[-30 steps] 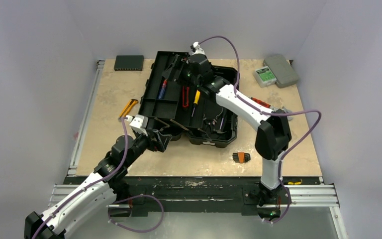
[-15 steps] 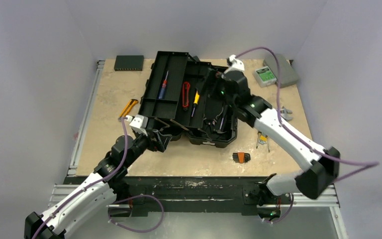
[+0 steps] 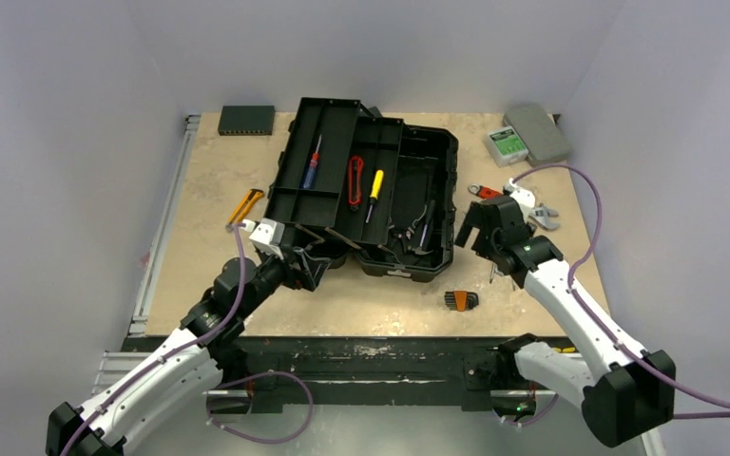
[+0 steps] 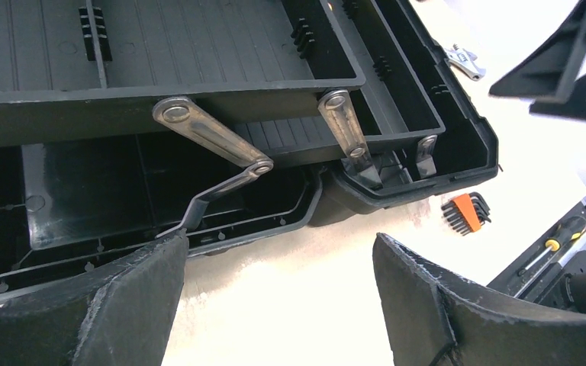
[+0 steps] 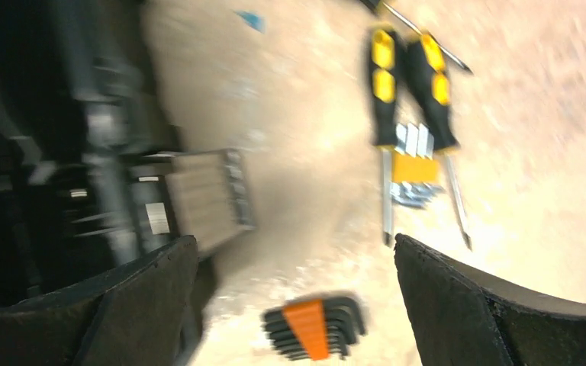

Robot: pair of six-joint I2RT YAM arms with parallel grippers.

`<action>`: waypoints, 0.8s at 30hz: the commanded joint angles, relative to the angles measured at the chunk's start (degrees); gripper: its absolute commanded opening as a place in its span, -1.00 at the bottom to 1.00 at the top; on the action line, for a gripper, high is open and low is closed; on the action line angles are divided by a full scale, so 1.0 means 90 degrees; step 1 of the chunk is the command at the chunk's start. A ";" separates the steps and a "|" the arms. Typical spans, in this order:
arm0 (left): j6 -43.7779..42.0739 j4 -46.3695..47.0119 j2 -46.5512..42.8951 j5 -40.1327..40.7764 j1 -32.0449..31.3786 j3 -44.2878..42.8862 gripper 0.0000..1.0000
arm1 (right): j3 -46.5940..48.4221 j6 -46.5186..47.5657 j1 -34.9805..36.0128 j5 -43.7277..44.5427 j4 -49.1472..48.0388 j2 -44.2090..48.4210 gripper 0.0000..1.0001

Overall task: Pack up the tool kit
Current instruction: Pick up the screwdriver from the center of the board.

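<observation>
Your big black toolbox (image 3: 432, 161) sits open on the surface (image 3: 390, 304), just left of your right pincer (image 3: 472, 228). Its trays (image 3: 328, 142) are swung out on metal arms (image 4: 212, 136) so tools can drop in, and a few lie inside already. Your left pincer (image 4: 278, 255) is wide and empty at the box's near corner, I think to steady it. Your right pincer is wide and empty too, ready to grab. Just past its tips lie two yellow screwdrivers (image 5: 408, 84). Below it, between its fingers, is the little orange key set (image 5: 313, 328).
</observation>
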State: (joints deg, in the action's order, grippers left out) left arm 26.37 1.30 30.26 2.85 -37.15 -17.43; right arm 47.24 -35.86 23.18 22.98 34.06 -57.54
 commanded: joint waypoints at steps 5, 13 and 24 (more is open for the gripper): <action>0.0040 0.0416 0.0040 -0.0148 0.0012 0.0007 0.75 | -0.0299 -0.0833 -0.0865 0.0445 0.0268 -0.1214 0.94; 0.0028 0.0426 0.0065 -0.0185 0.0006 0.0005 0.75 | 0.0059 -0.0408 -0.1551 0.0039 -0.0651 -0.2496 0.47; 0.0019 0.0410 0.0061 -0.0200 0.0007 0.0005 0.75 | 0.0600 0.0464 -0.2250 -0.0811 -0.1504 -0.3910 0.24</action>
State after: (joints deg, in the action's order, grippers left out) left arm 26.39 2.46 30.85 1.83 -37.15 -17.34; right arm 48.84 -34.02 3.29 17.56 23.55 -88.82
